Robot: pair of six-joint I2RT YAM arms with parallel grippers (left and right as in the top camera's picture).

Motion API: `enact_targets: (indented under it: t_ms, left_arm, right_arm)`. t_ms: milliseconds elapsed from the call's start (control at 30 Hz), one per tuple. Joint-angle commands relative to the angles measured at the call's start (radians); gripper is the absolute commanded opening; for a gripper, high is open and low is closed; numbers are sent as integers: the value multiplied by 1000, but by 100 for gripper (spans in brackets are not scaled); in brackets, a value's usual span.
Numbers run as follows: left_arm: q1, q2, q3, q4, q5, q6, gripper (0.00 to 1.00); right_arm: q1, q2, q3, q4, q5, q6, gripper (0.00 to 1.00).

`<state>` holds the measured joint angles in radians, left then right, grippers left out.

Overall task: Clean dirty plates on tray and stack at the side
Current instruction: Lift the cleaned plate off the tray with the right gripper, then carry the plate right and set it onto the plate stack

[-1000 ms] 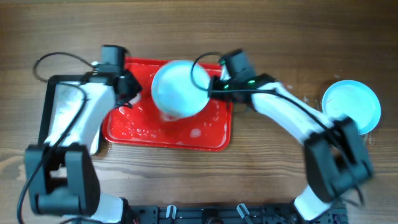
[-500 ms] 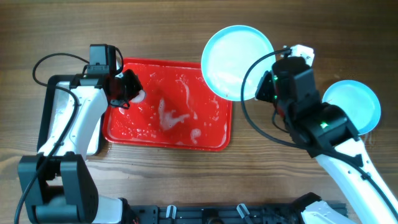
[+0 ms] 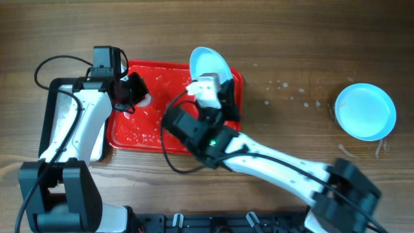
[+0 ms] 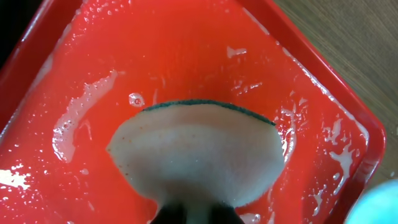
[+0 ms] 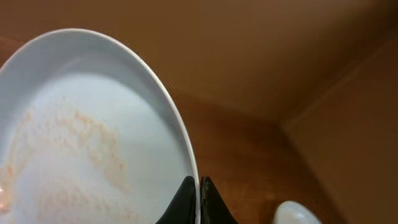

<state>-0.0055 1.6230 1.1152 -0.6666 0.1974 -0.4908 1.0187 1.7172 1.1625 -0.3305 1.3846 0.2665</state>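
The right gripper (image 5: 199, 200) is clenched on the rim of a smeared plate (image 5: 81, 143), one finger on each side of the edge. Faint reddish streaks show on the plate's inner face. Seen from above, this plate is held steeply tilted over the far right part of the red tray (image 3: 139, 133). The left gripper (image 3: 131, 95) is clamped on a pale sponge (image 4: 199, 158) with a dark green backing, at the tray's left end. I cannot tell whether the sponge touches the wet floor. Foam and droplets of water lie across the tray. A metal pan (image 3: 59, 123) sits on the counter (image 3: 291, 39) just left of the tray, partly under the left arm. Well off to the right, another plate (image 3: 365, 111) lies flat on the counter, with droplets scattered near it.
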Motion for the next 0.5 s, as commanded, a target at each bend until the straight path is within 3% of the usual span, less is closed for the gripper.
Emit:
enact_targets:
  t_ms: [0, 467]
  left_arm:
    - [1, -19, -4, -3, 15, 24, 4]
    - [1, -19, -4, -7, 15, 24, 4]
  right_arm:
    - [5, 72, 4, 51, 135, -172, 4]
    - [5, 74, 3, 83, 133, -186, 4]
